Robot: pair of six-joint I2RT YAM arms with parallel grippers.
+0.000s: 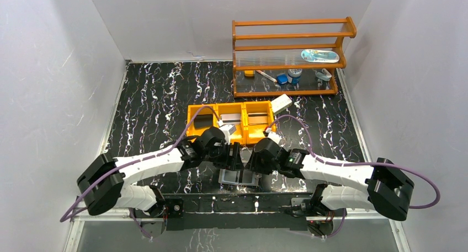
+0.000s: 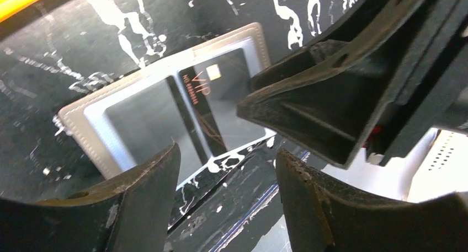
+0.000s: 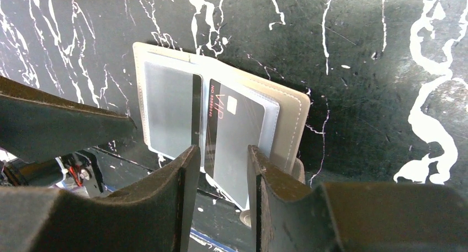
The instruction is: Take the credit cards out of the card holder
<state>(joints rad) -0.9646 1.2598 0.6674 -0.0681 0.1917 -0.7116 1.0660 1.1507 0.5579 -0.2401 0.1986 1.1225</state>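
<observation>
The card holder (image 1: 237, 178) lies open on the near surface (image 1: 165, 97), a dark card (image 3: 232, 130) inside, and I see the left hand (image 2: 227, 153) and right hand (image 3: 222, 150) both spread over it.

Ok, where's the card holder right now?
In the top view, the card holder lies open at the middle of the table's near edge, just in front of the orange tray.
</observation>
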